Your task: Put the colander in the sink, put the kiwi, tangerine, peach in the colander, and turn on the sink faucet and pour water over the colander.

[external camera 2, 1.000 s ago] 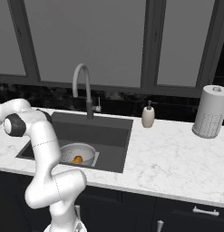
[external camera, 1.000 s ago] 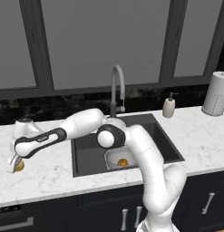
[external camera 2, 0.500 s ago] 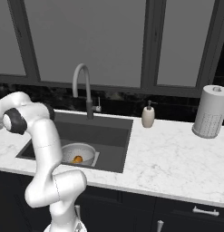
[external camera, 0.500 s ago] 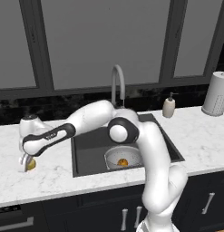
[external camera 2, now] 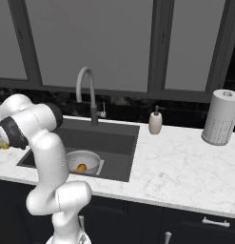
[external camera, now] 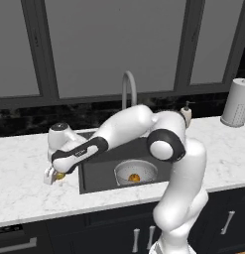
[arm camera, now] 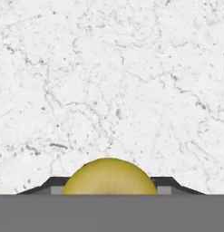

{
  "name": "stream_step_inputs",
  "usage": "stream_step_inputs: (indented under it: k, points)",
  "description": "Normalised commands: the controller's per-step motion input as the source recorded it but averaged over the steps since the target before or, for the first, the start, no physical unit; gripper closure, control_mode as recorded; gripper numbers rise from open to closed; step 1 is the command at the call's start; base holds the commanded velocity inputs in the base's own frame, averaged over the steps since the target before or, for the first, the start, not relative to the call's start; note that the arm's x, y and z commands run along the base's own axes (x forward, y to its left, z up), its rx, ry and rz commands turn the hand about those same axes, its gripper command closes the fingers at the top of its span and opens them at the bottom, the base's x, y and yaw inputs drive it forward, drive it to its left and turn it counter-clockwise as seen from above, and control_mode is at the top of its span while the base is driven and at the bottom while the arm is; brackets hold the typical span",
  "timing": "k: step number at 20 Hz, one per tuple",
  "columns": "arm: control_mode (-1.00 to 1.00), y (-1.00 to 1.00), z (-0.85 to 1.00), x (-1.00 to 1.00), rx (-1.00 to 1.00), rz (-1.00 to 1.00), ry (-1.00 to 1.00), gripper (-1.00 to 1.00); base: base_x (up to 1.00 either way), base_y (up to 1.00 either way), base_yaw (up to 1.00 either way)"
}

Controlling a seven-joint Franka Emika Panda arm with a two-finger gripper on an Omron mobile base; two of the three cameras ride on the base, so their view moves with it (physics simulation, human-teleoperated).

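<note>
Gripper [external camera: 55, 175] is clamping the kiwi [arm camera: 109, 176] over the counter [external camera: 25, 193] left of the sink [external camera: 94, 173]; next it needs carrying into the colander [external camera: 136, 171]

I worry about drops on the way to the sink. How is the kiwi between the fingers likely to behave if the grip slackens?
The kiwi looks rounded and smooth, so it would probably roll on the flat marble counter if released. It sits between the fingers with only narrow contact on its curved sides, so it may slip. It seems small and likely light, easy to carry to the colander.
</note>
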Motion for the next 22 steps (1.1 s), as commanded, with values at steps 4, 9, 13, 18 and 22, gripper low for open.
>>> stream_step_inputs:
  k: [4,9,13,18,22]
  points:
    - [-1.0,-1.0,0.43,0.19,0.0,-0.3,0.01,1.0,0.0,0.0,0.0]
    - [-1.0,-1.0,0.3,0.09,0.0,-0.31,0.0,1.0,0.0,0.0,0.0]
    - [-1.0,-1.0,0.04,0.05,0.0,-0.3,0.02,1.0,0.0,0.0,0.0]
    - [-1.0,-1.0,0.0,0.09,0.0,-0.27,0.05,1.0,0.0,0.0,0.0]
    - [-1.0,-1.0,-0.15,0.09,0.0,-0.24,0.03,1.0,0.0,0.0,0.0]
